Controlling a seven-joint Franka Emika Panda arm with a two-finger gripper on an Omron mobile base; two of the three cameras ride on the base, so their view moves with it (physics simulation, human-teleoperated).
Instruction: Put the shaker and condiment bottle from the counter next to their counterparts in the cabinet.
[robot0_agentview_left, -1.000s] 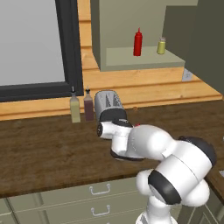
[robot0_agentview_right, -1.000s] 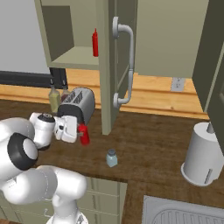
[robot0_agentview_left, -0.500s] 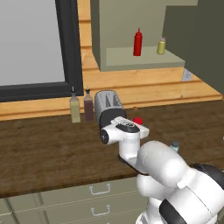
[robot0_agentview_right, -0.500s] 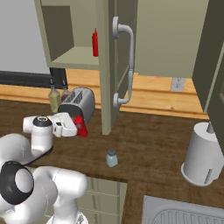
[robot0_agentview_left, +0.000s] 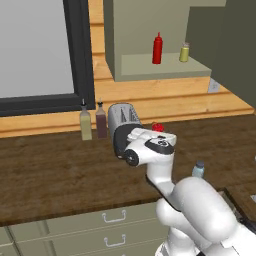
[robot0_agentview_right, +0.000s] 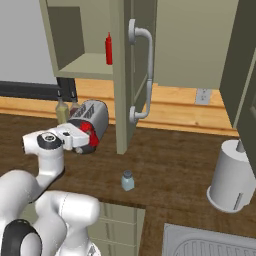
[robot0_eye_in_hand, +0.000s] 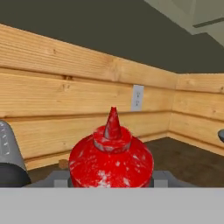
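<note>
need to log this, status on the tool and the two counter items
Tool shut on condiment bottle, lifted by the toaster. Shaker on counter, untouched. Open cabinet door stands near the path to the shelf.

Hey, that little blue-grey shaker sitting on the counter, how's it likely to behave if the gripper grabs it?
The shaker looks small, so probably light. Its smooth translucent body may be slippery in a pinch. Standing upright on a narrow base on the counter, it could tip if nudged high.
</note>
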